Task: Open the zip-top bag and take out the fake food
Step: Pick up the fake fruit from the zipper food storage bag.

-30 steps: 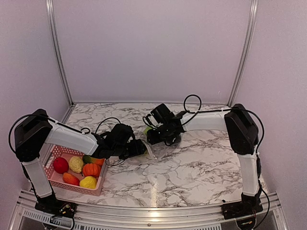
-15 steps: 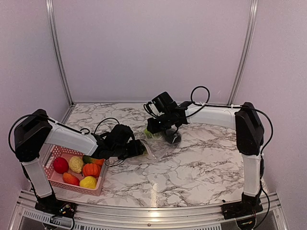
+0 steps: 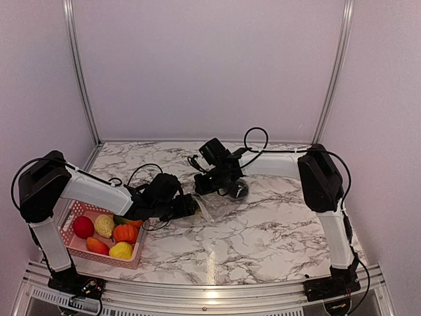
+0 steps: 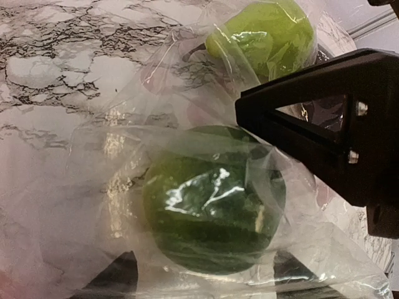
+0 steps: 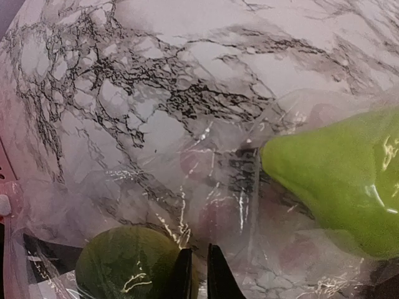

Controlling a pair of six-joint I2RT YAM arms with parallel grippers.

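The clear zip-top bag (image 3: 220,205) lies crumpled on the marble between both grippers. In the left wrist view the bag (image 4: 93,187) holds a dark green round fruit (image 4: 212,205) and a light green pear (image 4: 265,34). My left gripper (image 3: 186,207) is at the bag's left end, its fingers (image 4: 118,274) wide apart under the film, the dark fruit just beyond them. My right gripper (image 3: 205,186) is at the bag's far edge, jaws pinched on the film (image 5: 198,274). The pear (image 5: 336,187) and the dark green fruit (image 5: 131,261) show through the plastic.
A pink mesh basket (image 3: 71,212) at the near left holds a red apple (image 3: 83,226), an orange pumpkin (image 3: 125,233), a yellow lemon (image 3: 121,250) and other pieces. A dark rounded piece (image 3: 237,191) sits at the bag's far right. Walls enclose the table.
My right gripper rose and swung back, then came down and to the left onto the bag's far edge. The bag shifted slightly. My left arm stayed put.
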